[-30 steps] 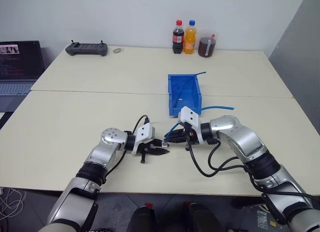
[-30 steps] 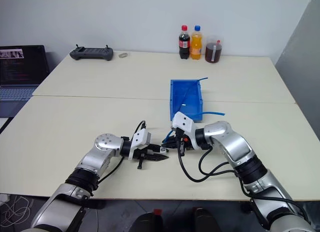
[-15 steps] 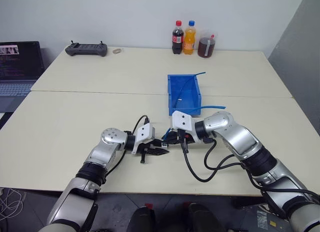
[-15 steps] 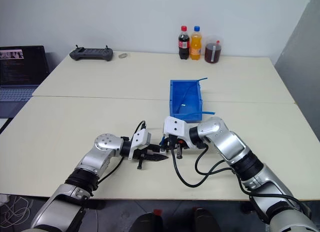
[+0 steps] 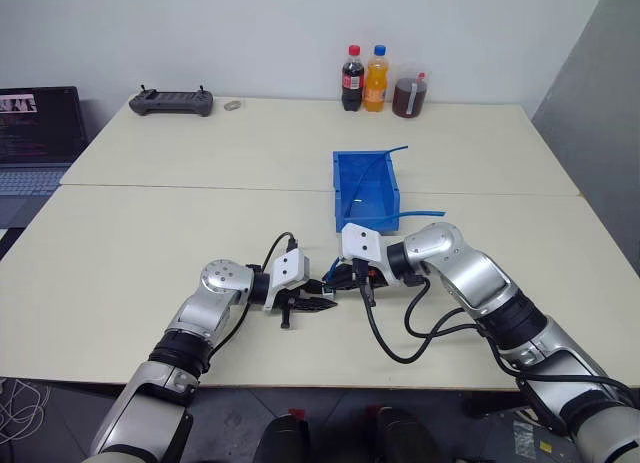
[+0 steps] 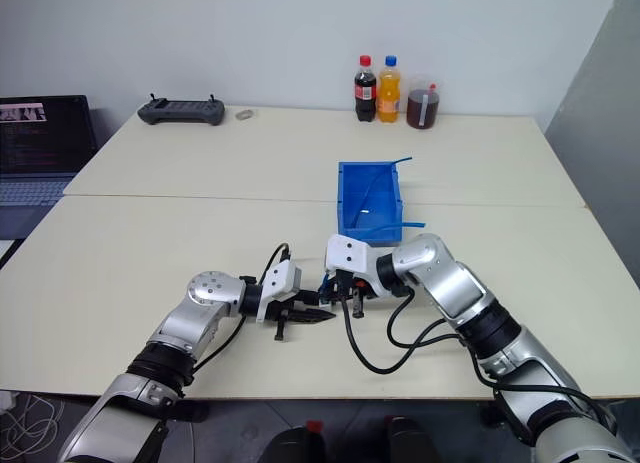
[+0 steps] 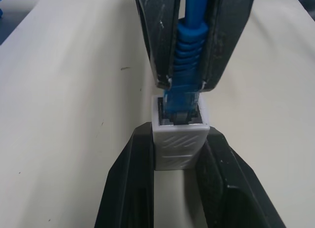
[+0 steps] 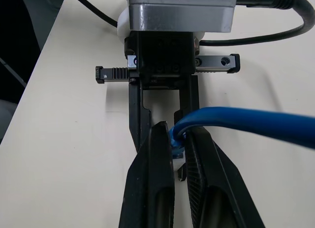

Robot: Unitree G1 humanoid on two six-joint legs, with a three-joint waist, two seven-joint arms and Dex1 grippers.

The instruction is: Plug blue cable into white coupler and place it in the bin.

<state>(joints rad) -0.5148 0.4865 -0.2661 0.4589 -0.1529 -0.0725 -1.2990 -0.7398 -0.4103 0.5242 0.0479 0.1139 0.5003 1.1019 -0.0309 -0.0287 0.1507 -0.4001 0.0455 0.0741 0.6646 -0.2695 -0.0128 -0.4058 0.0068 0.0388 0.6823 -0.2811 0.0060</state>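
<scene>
Right gripper (image 7: 189, 85) shifted left, clamped on blue cable (image 7: 189, 46), plug entering white coupler (image 7: 179, 139) pinched by left gripper (image 7: 178, 161).

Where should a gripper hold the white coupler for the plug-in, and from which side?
By its two flat side walls at the closed end, coming from opposite the socket, as the left gripper grips the white coupler now. That leaves the dark socket mouth free and facing the blue cable, whose plug the right gripper pushes straight in.

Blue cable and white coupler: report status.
Left gripper shut on small white plastic coupler. Right gripper shut on thin blue cable, plug entering socket. Nothing obstructing.
</scene>
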